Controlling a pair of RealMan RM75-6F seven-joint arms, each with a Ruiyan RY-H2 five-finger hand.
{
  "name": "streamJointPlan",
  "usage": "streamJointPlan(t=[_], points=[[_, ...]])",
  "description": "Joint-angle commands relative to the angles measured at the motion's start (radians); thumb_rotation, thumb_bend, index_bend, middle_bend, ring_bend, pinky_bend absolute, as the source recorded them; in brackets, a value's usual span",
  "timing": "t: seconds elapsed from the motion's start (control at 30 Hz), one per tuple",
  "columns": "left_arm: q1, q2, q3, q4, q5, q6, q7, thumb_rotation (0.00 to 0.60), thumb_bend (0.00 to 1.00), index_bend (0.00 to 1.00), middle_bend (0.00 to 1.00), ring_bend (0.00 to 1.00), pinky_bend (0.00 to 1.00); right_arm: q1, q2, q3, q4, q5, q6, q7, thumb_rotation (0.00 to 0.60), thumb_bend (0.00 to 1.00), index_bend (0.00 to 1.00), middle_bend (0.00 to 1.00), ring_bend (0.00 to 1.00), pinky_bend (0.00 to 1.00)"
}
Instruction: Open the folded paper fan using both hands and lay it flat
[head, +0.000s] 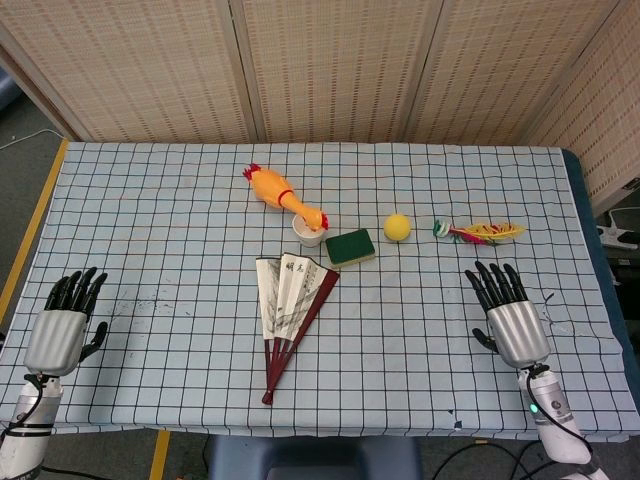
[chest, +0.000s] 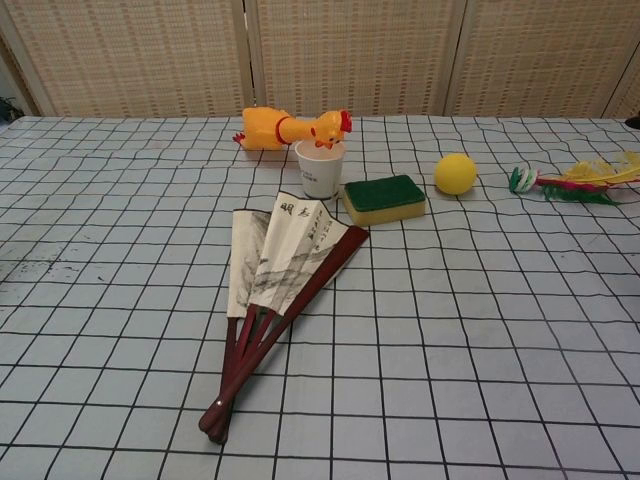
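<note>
Partly spread paper fan with dark red ribs lying flat between left hand and right hand, well apart from both, fingers extended, empty; fuller spread arguably left.

Both hands share one build. The left hand has a smooth silver-grey shell over its back and slim black fingers made of segmented links, with a black thumb at the side. The right hand looks the same: silver shell, black fingers. Below it sits a white wrist section bearing a small green light, with a thin dark cable alongside. The left wrist is also white, ringed by a dark band.
</note>
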Motion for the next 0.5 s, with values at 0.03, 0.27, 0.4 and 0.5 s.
streamJointPlan(t=[0.03,0.27,0.4,0.5], points=[[0.001,-0.001,0.002,-0.004,0.006,0.004,0.006,0.600,0.43,0.00,0.00,0.00,0.10,0.006,-0.006,-0.004,0.006,-0.008,-0.008,0.005,0.600,0.07,0.00,0.00,0.00,0.00],[-0.006,-0.006,-0.001,-0.002,0.000,-0.009,0.000,0.600,0.43,0.00,0.00,0.00,0.10,0.085,-0.082,-0.025,0.090,-0.127,-0.033,0.043,0.600,0.07,0.01,0.00,0.00,0.00],[-0.012,-0.008,-0.010,-0.002,-0.022,-0.029,-0.005,0.600,0.43,0.00,0.00,0.00,0.11,0.193,-0.153,-0.018,0.128,-0.219,-0.077,0.072,0.600,0.07,0.14,0.00,0.00,0.00],[-0.011,-0.004,-0.011,-0.004,-0.029,-0.033,-0.010,0.600,0.43,0.00,0.00,0.00,0.11,0.261,-0.229,-0.008,0.186,-0.255,-0.114,0.073,0.600,0.07,0.27,0.00,0.00,0.00]])
